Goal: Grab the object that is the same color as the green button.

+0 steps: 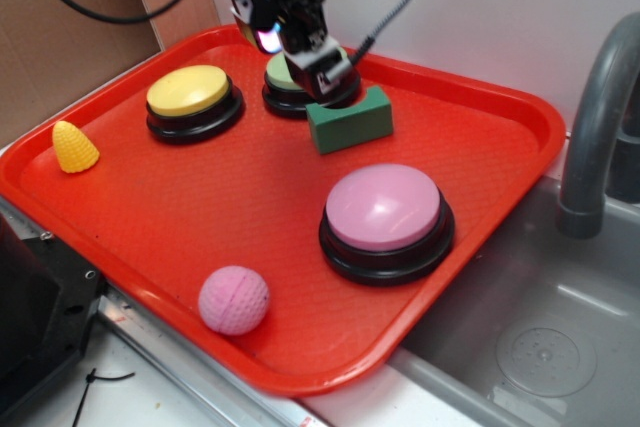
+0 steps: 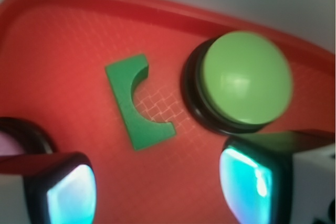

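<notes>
Looking through the exterior camera, I see my gripper (image 1: 322,72) hanging over the back of the red tray (image 1: 130,212), low above the green button (image 1: 283,71) and just behind the dark green block (image 1: 349,120). The block lies on the tray floor right beside the green button, on the side toward the pink button (image 1: 385,207), and nothing is touching it that I can make out. From the wrist camera, the block (image 2: 135,106) lies flat with its curved notch turned toward the green button (image 2: 247,78); a strip of bare tray (image 2: 63,35) separates the two. Both fingertips (image 2: 71,195) show at the bottom edge of that view, glowing teal, set well apart with only tray surface between them, so I read the claw as spread wide and holding nothing. The block lies ahead of the gap between the fingers, not inside it.

Elsewhere on the tray, the yellow button (image 1: 190,92) stands to the left of the green one, a small yellow corn-shaped toy (image 1: 73,146) is near the left rim, and a pink ball (image 1: 233,299) rests near the front rim. A grey faucet (image 1: 600,117) rises over the sink (image 1: 545,347) to the right of the tray.
</notes>
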Controlling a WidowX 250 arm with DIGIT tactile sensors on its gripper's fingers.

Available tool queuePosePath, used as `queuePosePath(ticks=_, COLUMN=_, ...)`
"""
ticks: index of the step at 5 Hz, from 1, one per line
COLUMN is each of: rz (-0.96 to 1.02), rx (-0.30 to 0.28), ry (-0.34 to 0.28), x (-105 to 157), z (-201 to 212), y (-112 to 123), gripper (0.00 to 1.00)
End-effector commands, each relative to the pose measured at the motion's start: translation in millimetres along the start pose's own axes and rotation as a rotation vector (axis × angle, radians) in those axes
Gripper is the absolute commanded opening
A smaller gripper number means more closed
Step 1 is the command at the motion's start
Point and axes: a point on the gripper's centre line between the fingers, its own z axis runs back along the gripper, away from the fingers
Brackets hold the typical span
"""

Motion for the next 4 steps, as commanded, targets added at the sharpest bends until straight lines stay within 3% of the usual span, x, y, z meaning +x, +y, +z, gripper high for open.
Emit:
queuePosePath(ticks=1, rz=-0.036, rx=0.021, ry=-0.047, x=28.7, z=-17.3, y=-6.1, gripper=1.00)
queuePosePath(ticks=4, rz=-0.121, rx=-0.003, ry=-0.037, x=35.8, z=-35.2, y=-24.4, gripper=1.00)
